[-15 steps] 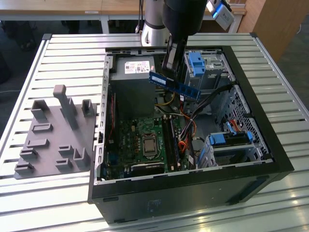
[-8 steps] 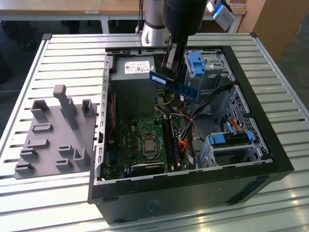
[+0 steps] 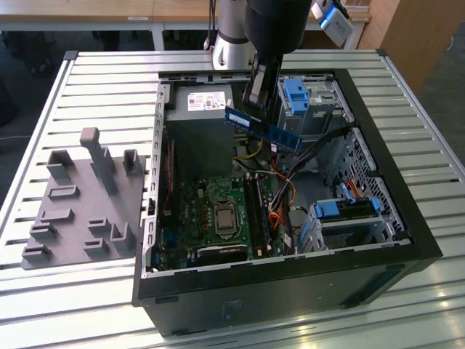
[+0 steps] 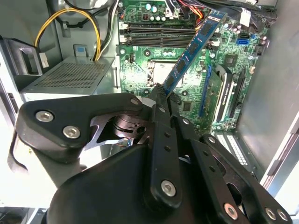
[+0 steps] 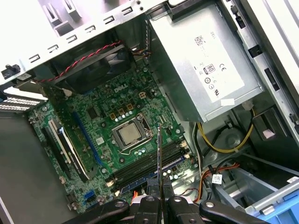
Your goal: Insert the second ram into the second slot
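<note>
The second ram [image 3: 263, 130] is a long blue circuit-board stick that hangs tilted above the open computer case. My gripper [image 3: 258, 98] is shut around the middle of it. In the second wrist view the ram [image 4: 192, 46] sticks out from the fingertips [image 4: 159, 100] over the green motherboard. In the first wrist view the ram [image 5: 159, 156] shows edge-on, above the row of dark memory slots [image 5: 149, 167] beside the processor socket [image 5: 131, 134]. The slots [image 3: 258, 214] lie well below the stick, with the second slot among them. The ram touches no slot.
A grey power supply [image 3: 197, 103] sits at the back of the case. Blue drive-bay latches [image 3: 298, 94] [image 3: 347, 209] and loose cables [image 3: 280, 193] crowd the exterior view's right side. A grey fixture block [image 3: 80, 203] stands on the slatted table left of the case.
</note>
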Available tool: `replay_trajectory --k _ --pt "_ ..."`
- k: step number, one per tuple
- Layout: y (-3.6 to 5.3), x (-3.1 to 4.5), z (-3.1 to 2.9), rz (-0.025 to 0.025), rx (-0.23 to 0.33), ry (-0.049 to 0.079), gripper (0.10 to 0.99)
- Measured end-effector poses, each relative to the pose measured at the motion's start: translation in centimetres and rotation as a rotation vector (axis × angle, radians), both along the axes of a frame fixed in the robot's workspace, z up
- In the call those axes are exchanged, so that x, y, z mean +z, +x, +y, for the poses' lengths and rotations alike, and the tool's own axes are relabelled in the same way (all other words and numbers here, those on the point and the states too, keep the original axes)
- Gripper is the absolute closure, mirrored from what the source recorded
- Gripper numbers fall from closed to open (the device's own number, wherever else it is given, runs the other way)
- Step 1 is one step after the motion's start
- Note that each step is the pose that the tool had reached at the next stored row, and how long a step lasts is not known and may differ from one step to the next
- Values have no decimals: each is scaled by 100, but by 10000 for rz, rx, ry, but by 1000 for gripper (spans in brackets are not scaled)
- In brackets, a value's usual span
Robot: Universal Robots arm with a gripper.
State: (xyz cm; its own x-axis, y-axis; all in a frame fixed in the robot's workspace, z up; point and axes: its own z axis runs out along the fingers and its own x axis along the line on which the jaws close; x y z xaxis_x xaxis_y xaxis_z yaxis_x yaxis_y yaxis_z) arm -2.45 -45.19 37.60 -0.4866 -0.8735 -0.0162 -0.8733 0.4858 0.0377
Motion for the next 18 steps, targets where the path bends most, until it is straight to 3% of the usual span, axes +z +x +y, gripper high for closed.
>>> replay_trajectory --k 18 --pt "0 -1 0 0 -294 0 949"
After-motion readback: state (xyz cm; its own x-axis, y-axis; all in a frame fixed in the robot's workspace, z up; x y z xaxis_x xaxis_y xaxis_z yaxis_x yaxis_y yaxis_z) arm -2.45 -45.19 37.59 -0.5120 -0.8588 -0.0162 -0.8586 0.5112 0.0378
